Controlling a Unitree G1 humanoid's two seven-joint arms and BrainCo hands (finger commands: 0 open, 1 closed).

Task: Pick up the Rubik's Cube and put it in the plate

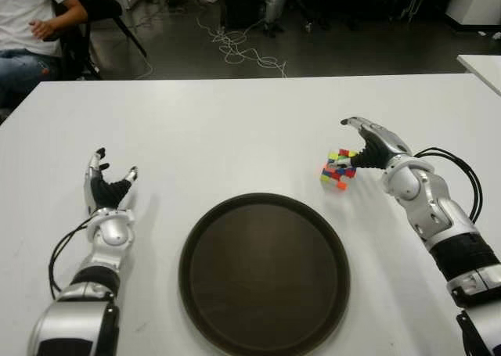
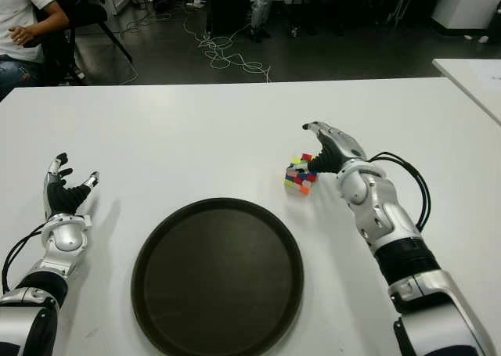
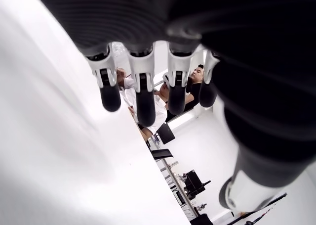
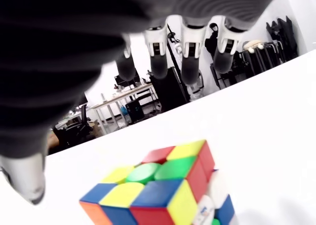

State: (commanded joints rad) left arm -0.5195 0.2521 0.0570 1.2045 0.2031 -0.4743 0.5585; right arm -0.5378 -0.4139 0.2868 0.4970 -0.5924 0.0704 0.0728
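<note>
Rubik's Cube [image 1: 338,170]: you find it on the white worktop [image 1: 235,129], sitting flat with a layer partly twisted, just beyond the plate's far right rim and apart from it.
Right hand [image 1: 374,146]: it arches over the cube from the right with fingers [image 4: 192,62] spread and extended past it; the thumb sits to one side. Nothing is pinched yet; whether the palm touches the cube you cannot tell.
Left hand [image 1: 106,190]: idle, fingers relaxed and spread, holding nothing, to the left of the plate.
Plate [image 1: 264,271]: dark, round, low rimmed, near the front edge of the worktop, nothing in it.
Handling: expect the cube to be light, rigid and hard, with smooth plastic faces that may slip; its layers could twist under an uneven squeeze.
Where to hold: close your thumb and fingers on two opposite flat faces, not on corners.
Risk: it may slide away when first nudged.
</note>
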